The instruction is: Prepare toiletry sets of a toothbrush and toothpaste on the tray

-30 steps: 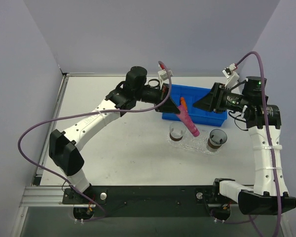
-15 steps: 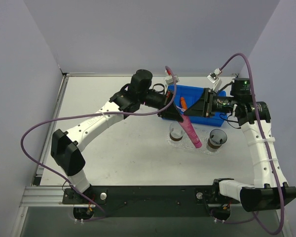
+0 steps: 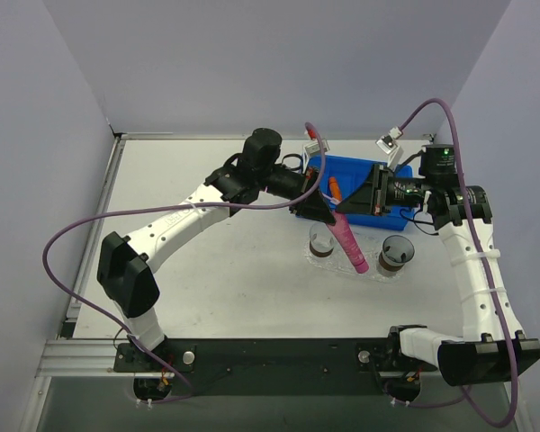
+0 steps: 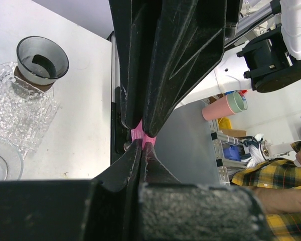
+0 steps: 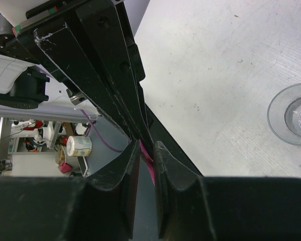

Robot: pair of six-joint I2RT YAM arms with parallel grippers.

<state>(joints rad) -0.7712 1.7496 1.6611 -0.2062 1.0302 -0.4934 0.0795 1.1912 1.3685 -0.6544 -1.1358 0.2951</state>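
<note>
Top external: magenta toothpaste tube (image 3: 349, 243) slanted above clear tray (image 3: 340, 266).
Left hand (image 4: 142, 143): clamped on tube.
Right hand (image 5: 146, 148): nearly closed; grip unclear.

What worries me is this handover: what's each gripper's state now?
Left gripper: closed on the pink tube.
Right gripper: nearly shut around the same tube; grip cannot be told.

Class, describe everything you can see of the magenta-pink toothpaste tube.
The magenta-pink toothpaste tube is small and looks like soft plastic. It slants from its gripped far end toward the near side, over the clear tray in the top view. The left gripper is shut on that end; the right gripper straddles the same end, contact unclear.
</note>
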